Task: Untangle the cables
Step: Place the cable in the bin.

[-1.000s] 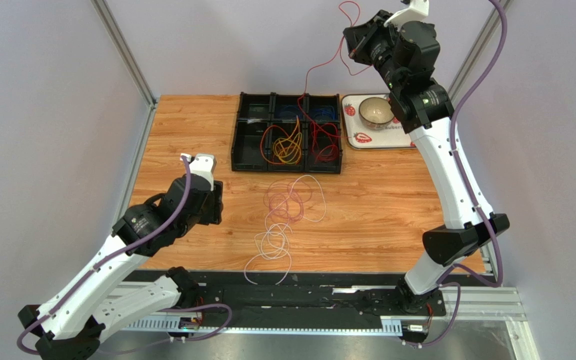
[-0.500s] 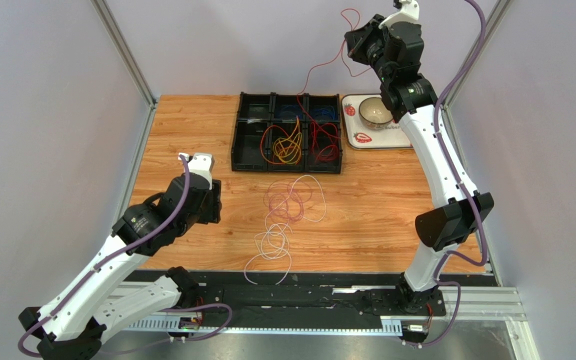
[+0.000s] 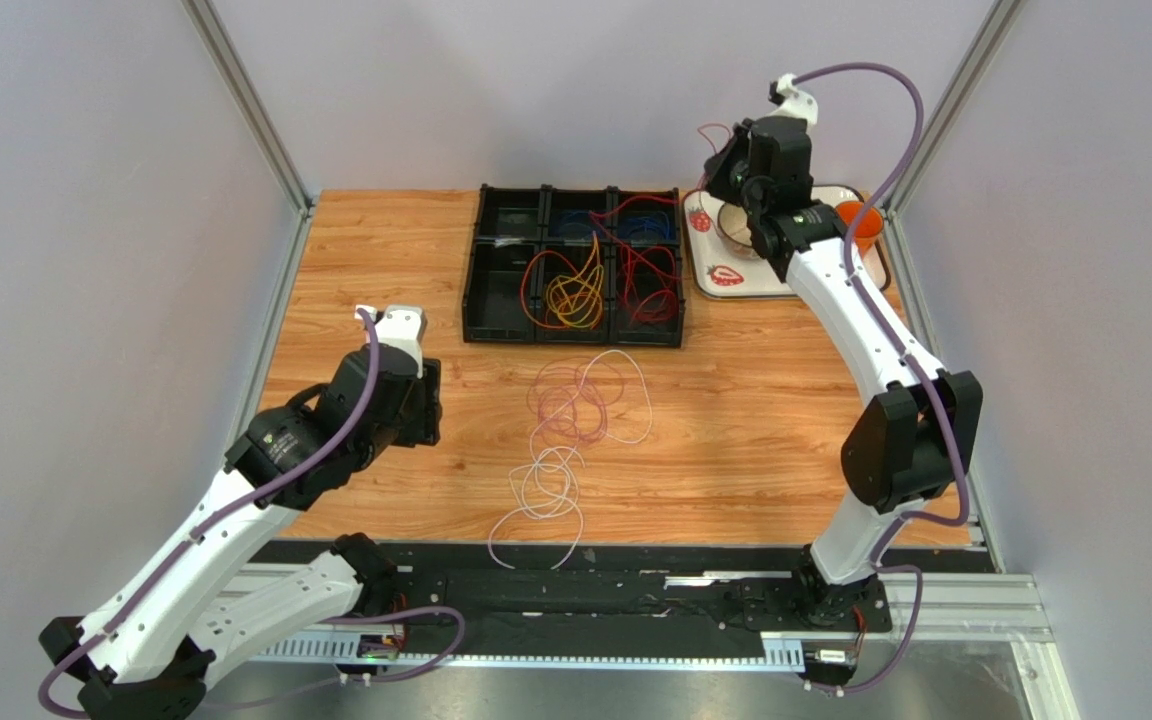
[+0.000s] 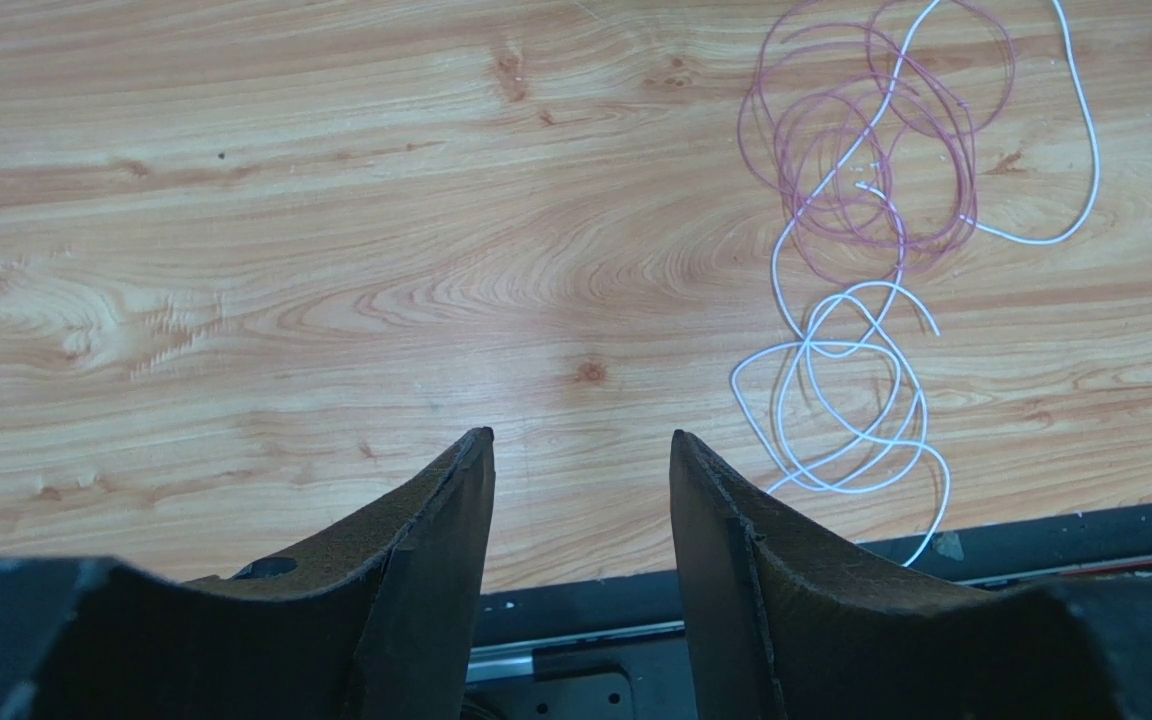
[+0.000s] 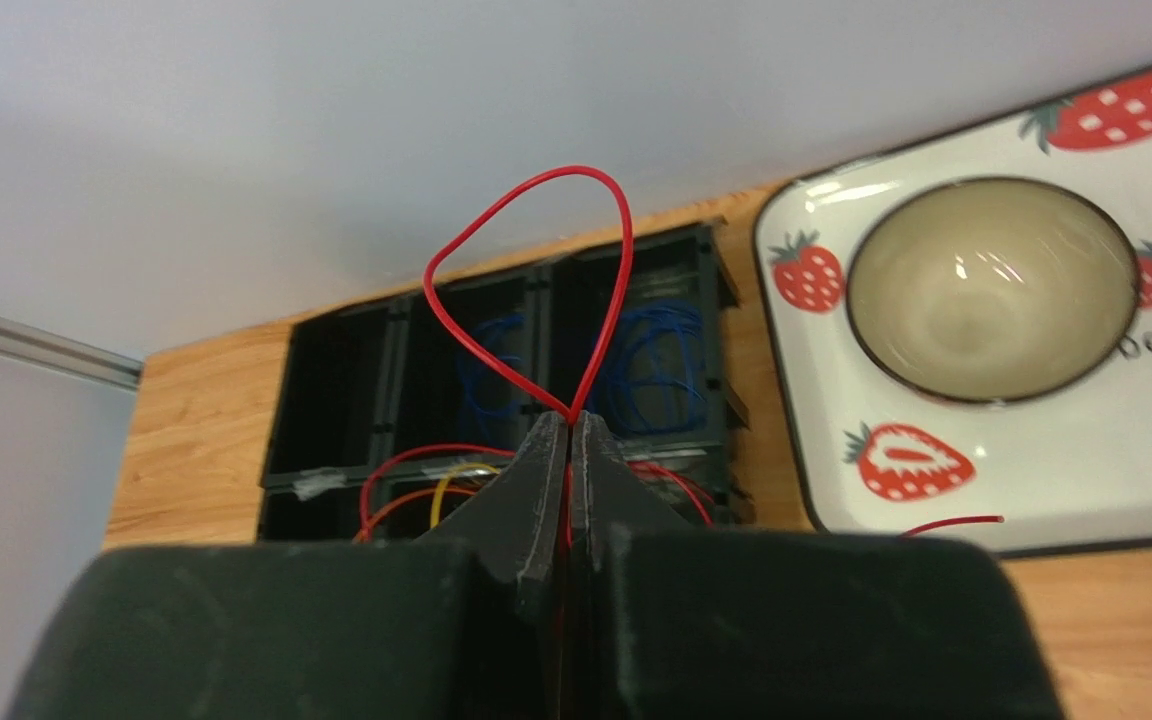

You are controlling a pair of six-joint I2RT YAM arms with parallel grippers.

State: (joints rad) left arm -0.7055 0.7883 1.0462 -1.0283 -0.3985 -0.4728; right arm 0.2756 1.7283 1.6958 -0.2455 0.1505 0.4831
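While the right gripper (image 5: 567, 428) clamps its two black fingers together on a thin red cable (image 5: 567, 170), the left gripper (image 4: 579, 443) holds nothing. Its fingers stand partly apart above the bare wooden table (image 4: 237, 225), at lower centre of the left wrist view.

- Thin red cable: rises from the pinch in one teardrop loop, centre of the right wrist view. Its far end cannot be traced.
- Loose pink and white cables (image 3: 575, 413): string-thin tangled coils lying flat at centre of the top view, apart from both grippers. The pink coil is uppermost, with white loops trailing toward the lower edge.
- Black plastic compartment tray (image 3: 575, 339): upper centre of the top view. It has orange and yellow cables (image 3: 575, 297) in the lower middle cell, red cables (image 3: 654, 293) in the lower right, and blue cables (image 3: 620, 225) in the upper cells.
- White strawberry-print plate (image 5: 1093, 450) with a beige bowl (image 5: 988, 285): right of the tray.
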